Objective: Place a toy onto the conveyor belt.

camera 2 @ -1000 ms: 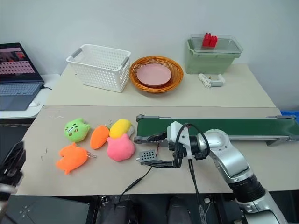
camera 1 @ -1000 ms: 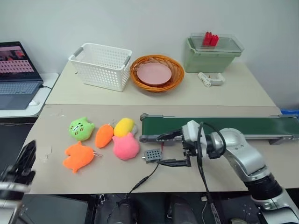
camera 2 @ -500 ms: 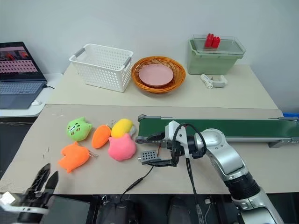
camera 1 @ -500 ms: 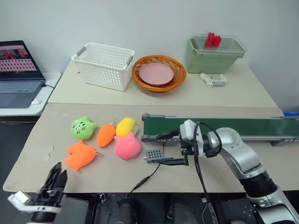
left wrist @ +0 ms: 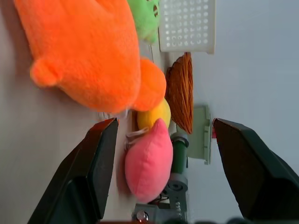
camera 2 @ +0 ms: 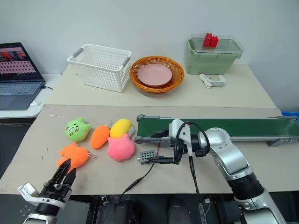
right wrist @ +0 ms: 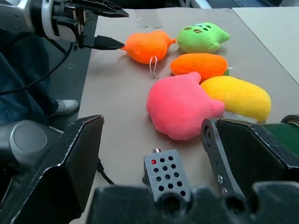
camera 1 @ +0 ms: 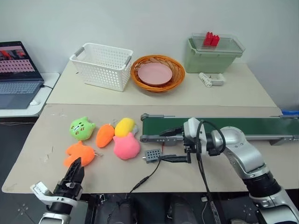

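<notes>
The toy (camera 1: 80, 153), a flat bright orange plush with a lobed outline and a small key ring, lies at the front left of the table, leftmost in a cluster of plush toys. My left gripper (camera 1: 76, 167) is open at the table's front edge, level and pointing at the toy (left wrist: 88, 51) from just short of it. In the right wrist view one of its fingertips (right wrist: 120, 45) is almost at the toy's edge. The conveyor belt (camera 1: 224, 126), dark green in a grey frame, runs across the right half of the table. My right gripper (camera 1: 162, 146) hangs open at the belt's left end, empty.
A green plush (camera 1: 82, 129), an orange carrot plush (camera 1: 105, 135), a yellow plush (camera 1: 124, 126) and a pink plush (camera 1: 126, 146) lie beside the toy. A small grey box (camera 1: 152, 155) with a cable sits under my right gripper. White basket (camera 1: 100, 65), wicker basket (camera 1: 158, 73), green bin (camera 1: 212, 52) and laptop (camera 1: 18, 74) stand behind.
My left gripper has come in from the far left edge, along the table's front, to just before the orange toy. The right arm has kept still.
</notes>
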Robot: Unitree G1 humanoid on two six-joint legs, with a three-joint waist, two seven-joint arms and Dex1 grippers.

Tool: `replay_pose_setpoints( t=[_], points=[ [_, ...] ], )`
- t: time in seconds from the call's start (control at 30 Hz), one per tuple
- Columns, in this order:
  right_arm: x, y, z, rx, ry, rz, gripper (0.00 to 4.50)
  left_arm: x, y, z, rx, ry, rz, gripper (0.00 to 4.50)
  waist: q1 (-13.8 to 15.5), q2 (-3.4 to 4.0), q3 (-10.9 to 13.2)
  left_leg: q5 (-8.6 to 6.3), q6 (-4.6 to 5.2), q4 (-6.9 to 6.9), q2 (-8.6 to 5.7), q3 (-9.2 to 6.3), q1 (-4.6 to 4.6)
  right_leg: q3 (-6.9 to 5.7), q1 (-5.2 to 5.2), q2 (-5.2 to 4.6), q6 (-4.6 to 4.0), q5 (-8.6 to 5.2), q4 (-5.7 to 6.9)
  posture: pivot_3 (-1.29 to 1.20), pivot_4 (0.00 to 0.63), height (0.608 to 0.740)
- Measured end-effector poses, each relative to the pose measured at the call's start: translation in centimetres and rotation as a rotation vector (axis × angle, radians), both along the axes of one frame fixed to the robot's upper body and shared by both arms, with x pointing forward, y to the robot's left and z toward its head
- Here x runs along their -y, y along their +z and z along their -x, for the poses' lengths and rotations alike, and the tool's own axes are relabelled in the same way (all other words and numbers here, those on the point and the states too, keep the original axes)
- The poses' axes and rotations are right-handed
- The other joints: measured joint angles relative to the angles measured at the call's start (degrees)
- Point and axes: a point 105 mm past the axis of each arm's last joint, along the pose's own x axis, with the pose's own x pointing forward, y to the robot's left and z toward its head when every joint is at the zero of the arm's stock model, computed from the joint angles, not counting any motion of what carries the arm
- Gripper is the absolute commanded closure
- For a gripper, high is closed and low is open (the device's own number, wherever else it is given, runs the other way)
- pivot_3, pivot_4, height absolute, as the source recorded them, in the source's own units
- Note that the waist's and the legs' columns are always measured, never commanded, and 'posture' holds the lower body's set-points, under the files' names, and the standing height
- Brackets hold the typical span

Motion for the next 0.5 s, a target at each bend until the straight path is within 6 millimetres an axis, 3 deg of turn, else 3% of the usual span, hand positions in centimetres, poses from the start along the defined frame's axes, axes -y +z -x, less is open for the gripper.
replay_pose_setpoints(
  t=[0.1,0.27,0.5],
  points=[
    [0.0,-0.1,0.0,-0.003,-0.006,-0.001,0.00,0.6,-0.1,0.0,-0.004,-0.009,0.016,1.07,0.0,0.00,0.0,0.01,0.00,0.01,0.01,0.00,0.00,0.00,-0.01,0.02,0.02,-0.01,0.01,0.00,0.150,0.740],
    [0.0,-0.1,-0.1,0.000,-0.012,-0.004,0.00,-0.5,-1.6,-0.5,-0.066,0.103,0.026,1.07,0.0,0.01,0.0,0.01,0.00,0.03,0.00,0.00,0.01,0.01,0.03,0.02,0.07,-0.04,0.02,0.00,0.150,0.740],
    [-0.2,0.1,-0.2,0.008,-0.025,-0.020,0.00,-1.5,-2.7,-2.7,-0.122,0.162,-0.022,1.07,0.1,0.00,0.0,0.01,0.01,0.03,0.00,-0.03,0.00,-0.01,0.06,0.04,0.00,0.02,0.01,0.00,0.150,0.740]
  ],
)
